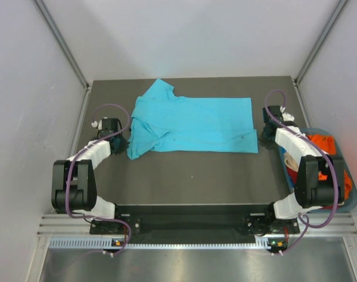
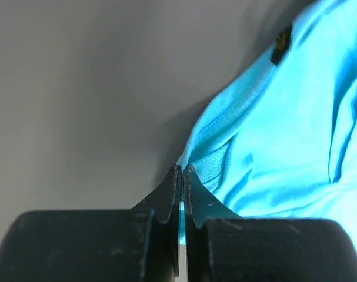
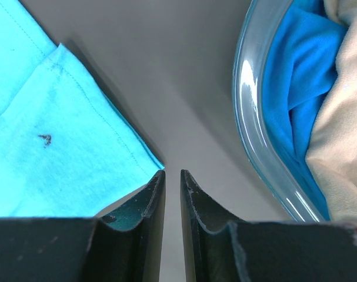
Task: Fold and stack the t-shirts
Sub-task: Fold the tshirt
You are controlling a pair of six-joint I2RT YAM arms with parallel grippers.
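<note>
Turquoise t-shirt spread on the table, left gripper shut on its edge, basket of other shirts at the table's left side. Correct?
No: the basket sits at the right side of the table, as the top external view shows. The rest holds: the turquoise t-shirt lies spread out and the left gripper is shut on its edge.

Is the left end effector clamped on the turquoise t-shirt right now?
Yes, the left end effector is shut on the edge of the turquoise t-shirt, with a sliver of the cloth pinched between its closed tips.
</note>
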